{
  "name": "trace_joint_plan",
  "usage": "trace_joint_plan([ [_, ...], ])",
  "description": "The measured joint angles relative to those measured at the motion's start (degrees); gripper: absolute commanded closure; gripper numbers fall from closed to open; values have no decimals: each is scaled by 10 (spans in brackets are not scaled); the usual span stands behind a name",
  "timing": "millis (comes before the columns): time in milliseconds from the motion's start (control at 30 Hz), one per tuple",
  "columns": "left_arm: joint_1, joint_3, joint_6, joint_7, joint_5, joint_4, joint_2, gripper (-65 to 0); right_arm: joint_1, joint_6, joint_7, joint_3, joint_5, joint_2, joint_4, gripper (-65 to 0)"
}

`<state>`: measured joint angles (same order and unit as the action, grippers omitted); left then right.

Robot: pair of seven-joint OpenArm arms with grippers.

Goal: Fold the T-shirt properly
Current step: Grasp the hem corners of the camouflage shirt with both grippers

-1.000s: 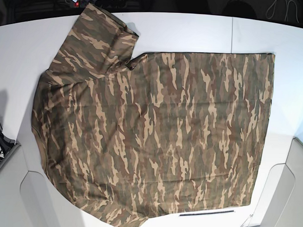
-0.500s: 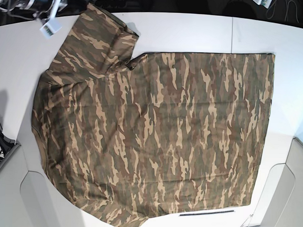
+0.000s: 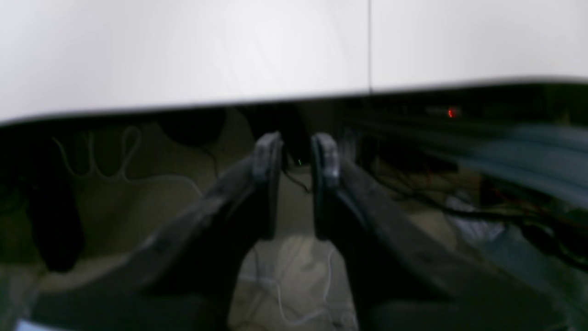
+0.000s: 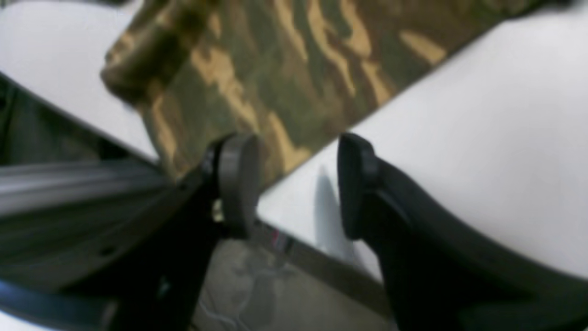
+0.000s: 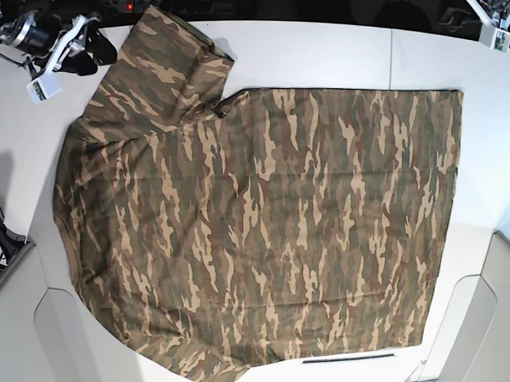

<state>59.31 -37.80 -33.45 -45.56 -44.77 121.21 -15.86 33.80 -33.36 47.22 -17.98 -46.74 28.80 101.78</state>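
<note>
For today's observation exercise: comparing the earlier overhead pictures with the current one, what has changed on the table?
Both arms have come into view along the far edge: the right tool has moved in beside the T-shirt sleeve, jaws parted and holding nothing; the left arm now shows at the opposite far corner. Nothing was taken hold of. The T-shirt lies spread flat on the table as before.

Your left gripper [image 3: 296, 156] hangs past the white surface [image 3: 229, 50] edge, jaws slightly parted, nothing between them. A seam line splits the surface. Below: dim floor, loose white cable [image 3: 105, 156], one red light [image 3: 451, 112]. Right side is smeared, probably cabling.
</note>
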Motion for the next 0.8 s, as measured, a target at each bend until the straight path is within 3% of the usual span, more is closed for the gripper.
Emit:
trace_joint_plan([
  [133,-31,-1,1,-1,-1,0,0,-378,-24,0,0,1,1,-40,-50,-280],
  [433,-96,-1,26,6,3,-3,2,-383,-30,-4,-15,-2,-14,-97,-79,-280],
  [533,-110,-1,28,30,1,-13,-2,-442,-31,-4,-16,-1,-15,-118,-79,-280],
  [633,-133,-1,56,32,-2,-37,-14,-461,-31,-5,-16,-1,-15,-132,-79,-280],
  [800,-189,-1,58,36,-3,-113,-31,-461,-31,-5,-19,0,-15,-142,-79,-280],
])
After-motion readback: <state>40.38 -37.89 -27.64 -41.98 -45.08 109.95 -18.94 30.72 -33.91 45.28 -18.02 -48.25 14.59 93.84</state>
